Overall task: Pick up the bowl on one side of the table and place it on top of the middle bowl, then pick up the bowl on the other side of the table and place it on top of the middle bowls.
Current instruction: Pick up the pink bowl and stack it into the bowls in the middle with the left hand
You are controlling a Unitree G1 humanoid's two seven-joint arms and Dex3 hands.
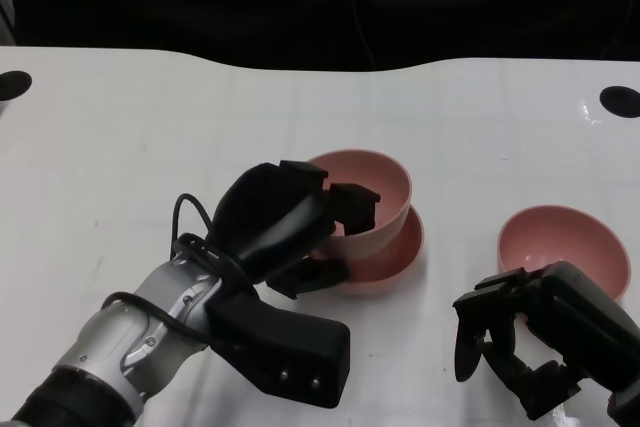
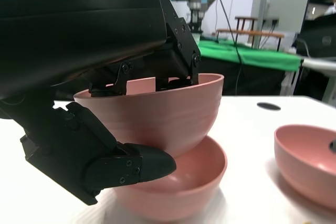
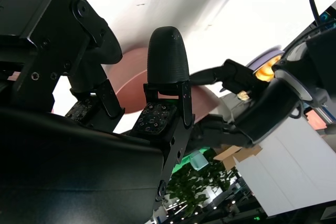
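My left hand (image 1: 275, 222) grips a pink bowl (image 1: 365, 182) by its near rim, fingers hooked over the edge and thumb (image 2: 131, 163) under the wall. The bowl is tilted, with its base down inside the middle pink bowl (image 1: 405, 247) at the table's centre; in the left wrist view the held bowl (image 2: 157, 114) sits in the lower bowl (image 2: 178, 182), and I cannot tell whether they touch. A third pink bowl (image 1: 563, 245) stands alone at the right. My right hand (image 1: 530, 342) hovers just in front of it, fingers (image 3: 168, 56) apart and holding nothing.
The white table (image 1: 120, 147) has a black round hole at the far left (image 1: 14, 84) and another at the far right (image 1: 619, 100). Its far edge meets a dark background. The left wrist view shows a green-covered table (image 2: 252, 56) beyond.
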